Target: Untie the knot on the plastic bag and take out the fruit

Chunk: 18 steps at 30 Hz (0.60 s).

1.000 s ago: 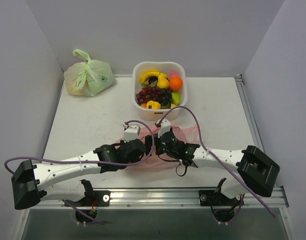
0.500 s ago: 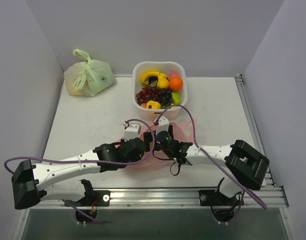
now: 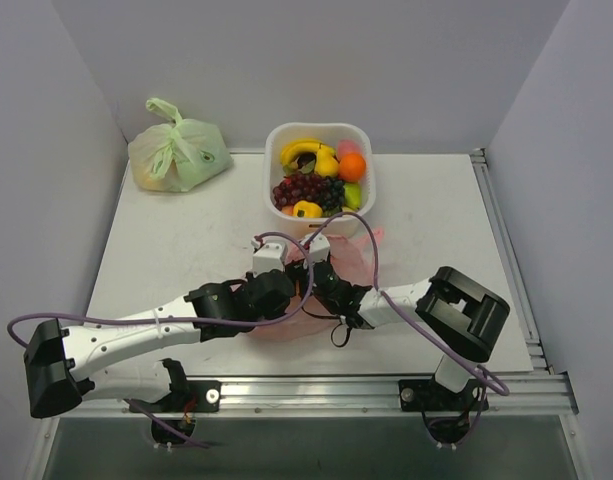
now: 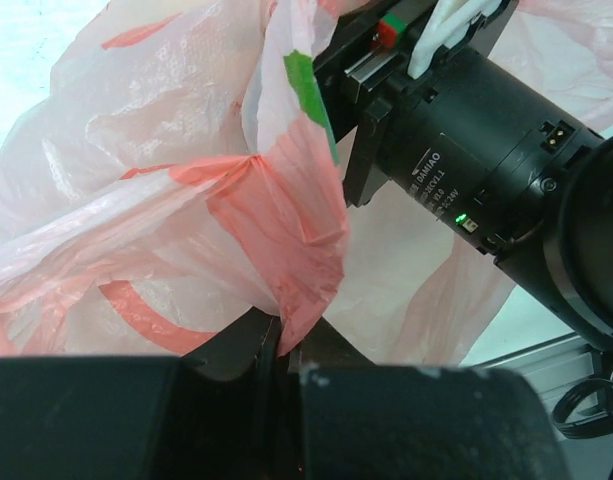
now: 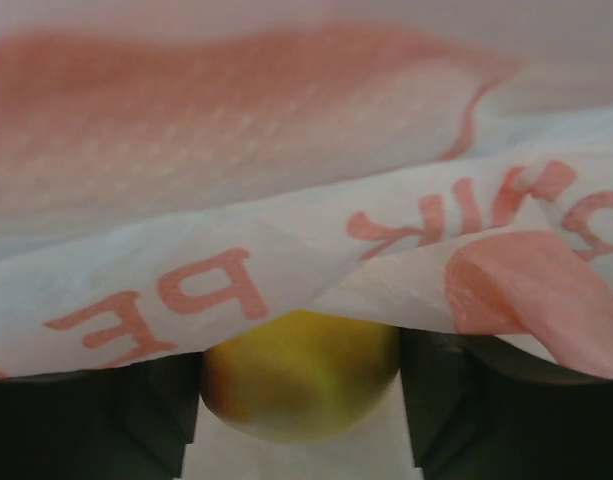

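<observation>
One fold of plastic bag (image 4: pixel 186 220) tight in left gripper (image 4: pixel 282 345); right gripper (image 5: pixel 301 410) astride fruit (image 5: pixel 296 370), hold unclear.

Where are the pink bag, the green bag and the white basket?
pink bag (image 4: pixel 166 130): left wrist view, on its crinkled wall.
green bag (image 3: pixel 181 155): top external view, on the middle of its bulging side.
white basket (image 3: pixel 269 175): top external view, on its left rim.
</observation>
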{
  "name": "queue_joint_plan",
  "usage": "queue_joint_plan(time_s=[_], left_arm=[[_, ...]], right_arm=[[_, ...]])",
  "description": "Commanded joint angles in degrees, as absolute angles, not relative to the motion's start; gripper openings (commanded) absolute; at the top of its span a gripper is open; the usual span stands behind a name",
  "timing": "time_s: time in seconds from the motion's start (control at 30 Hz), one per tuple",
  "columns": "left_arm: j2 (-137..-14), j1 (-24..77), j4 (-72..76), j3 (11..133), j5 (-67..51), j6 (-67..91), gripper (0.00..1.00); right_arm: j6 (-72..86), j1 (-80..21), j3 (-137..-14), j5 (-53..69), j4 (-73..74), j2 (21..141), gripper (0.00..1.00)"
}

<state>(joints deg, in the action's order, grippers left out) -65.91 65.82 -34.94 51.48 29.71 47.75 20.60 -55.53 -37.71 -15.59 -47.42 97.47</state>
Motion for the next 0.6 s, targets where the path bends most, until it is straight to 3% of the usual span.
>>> queue_joint_plan(time_s=[0.0,0.03,0.13,0.57], left_arm=[[-65.7,65.5,-34.6,52.6,31.1,46.5,0.00],[-65.6,65.2,-34.5,52.0,32.2,46.3,0.00],[-64.8,62.7,-34.5,50.8,33.2,44.9,0.00],[-63.9,46.4,-34.4,52.6,26.9,25.5,0.00]], right_arm=[[20.4,-55.2,-37.4,-15.5,-50.8,96.1,0.44],[20.5,-55.2,-36.9,-15.0,-50.4,95.4,0.35],[21.0,-55.3,-35.2,-13.5,-48.5,91.6,0.23],[17.5,-56.3,-36.8,3.8,-30.3,70.0,0.07]])
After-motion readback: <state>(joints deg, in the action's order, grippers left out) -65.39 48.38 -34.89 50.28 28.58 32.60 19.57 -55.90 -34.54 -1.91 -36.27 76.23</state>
